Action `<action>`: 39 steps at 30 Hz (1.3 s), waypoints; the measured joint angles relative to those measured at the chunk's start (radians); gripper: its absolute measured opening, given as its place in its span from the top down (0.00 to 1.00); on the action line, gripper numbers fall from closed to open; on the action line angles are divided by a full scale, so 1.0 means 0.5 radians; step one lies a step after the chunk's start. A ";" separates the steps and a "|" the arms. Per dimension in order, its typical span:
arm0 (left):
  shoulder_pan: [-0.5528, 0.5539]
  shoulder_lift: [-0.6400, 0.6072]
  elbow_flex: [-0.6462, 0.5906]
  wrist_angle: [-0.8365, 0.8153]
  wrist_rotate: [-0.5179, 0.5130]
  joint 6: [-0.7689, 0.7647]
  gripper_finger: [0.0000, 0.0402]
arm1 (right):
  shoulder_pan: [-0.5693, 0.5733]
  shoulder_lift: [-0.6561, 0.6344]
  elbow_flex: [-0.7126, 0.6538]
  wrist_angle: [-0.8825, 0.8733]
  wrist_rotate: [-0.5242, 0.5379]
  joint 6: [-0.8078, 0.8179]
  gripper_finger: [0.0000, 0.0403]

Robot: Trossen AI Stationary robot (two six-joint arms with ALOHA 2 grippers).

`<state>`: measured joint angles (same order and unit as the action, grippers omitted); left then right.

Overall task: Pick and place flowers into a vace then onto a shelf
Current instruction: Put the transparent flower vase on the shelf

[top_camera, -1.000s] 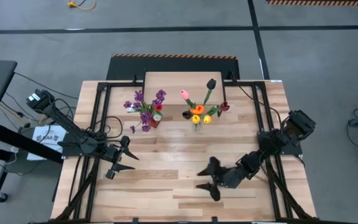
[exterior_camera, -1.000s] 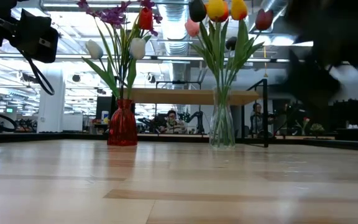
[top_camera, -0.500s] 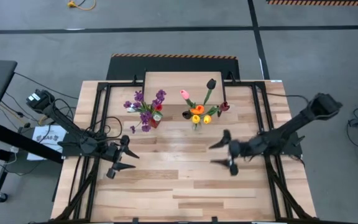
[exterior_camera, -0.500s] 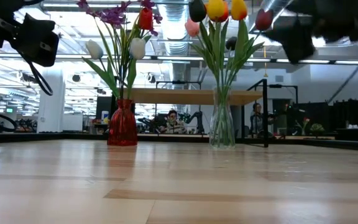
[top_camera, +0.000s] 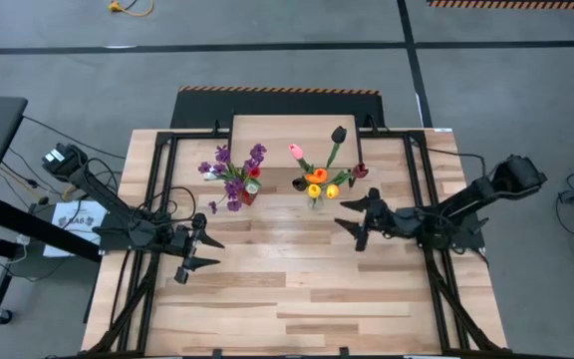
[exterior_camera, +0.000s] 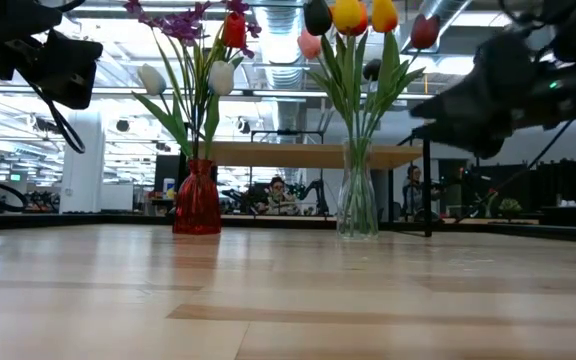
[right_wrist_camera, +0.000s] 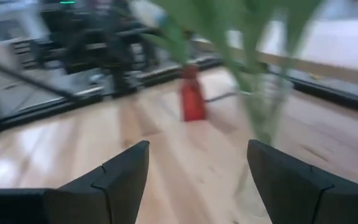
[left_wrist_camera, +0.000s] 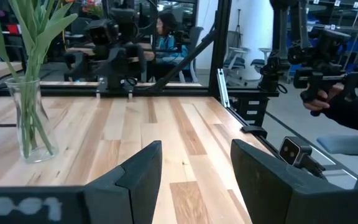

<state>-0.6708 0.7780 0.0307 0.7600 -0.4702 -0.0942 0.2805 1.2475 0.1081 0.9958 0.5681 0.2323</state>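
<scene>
1. On the left side of the plank table [top_camera: 297,299], the left gripper [top_camera: 195,253] hovers over bare wood with its fingers spread wide and nothing between them. It waits well apart from the vases.
2. Moving right, a red vase [top_camera: 250,193] stands on the table just in front of the shelf [top_camera: 297,135]. It holds purple sprigs [top_camera: 229,170], a red tulip and white tulips.
3. Beside it on the right stands a clear glass vase [top_camera: 314,198] with orange, yellow, pink and dark maroon tulips [top_camera: 319,178]. Both vases are on the tabletop, not yet on the shelf.
4. Farther right, the right gripper [top_camera: 358,221] sits just beside the clear glass vase, fingers wide apart and empty. Its wrist camera looks straight at the glass and the green stems.
5. The flowers appear to be in their vases already, so the step in hand is likely gripping the clear glass vase to lift it onto the shelf.
6. To do this well, the right gripper should come in low and level, straddle the narrow waist of the glass below the leaves, and close gently. Glass is likely slippery and the tall blooms make it top-heavy.
7. Compared with a second ago, the right gripper has swung from the near middle of the table up toward the clear glass vase. The left gripper and both vases have hardly moved.
</scene>
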 joint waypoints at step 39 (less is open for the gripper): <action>0.000 0.000 0.000 -0.012 -0.017 0.003 0.54 | -0.279 1.080 0.566 0.412 0.701 -0.219 0.34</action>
<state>-0.6708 0.7780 0.0307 0.7540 -0.4786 -0.0929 0.1411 1.7874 0.3908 1.2016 0.9184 0.1226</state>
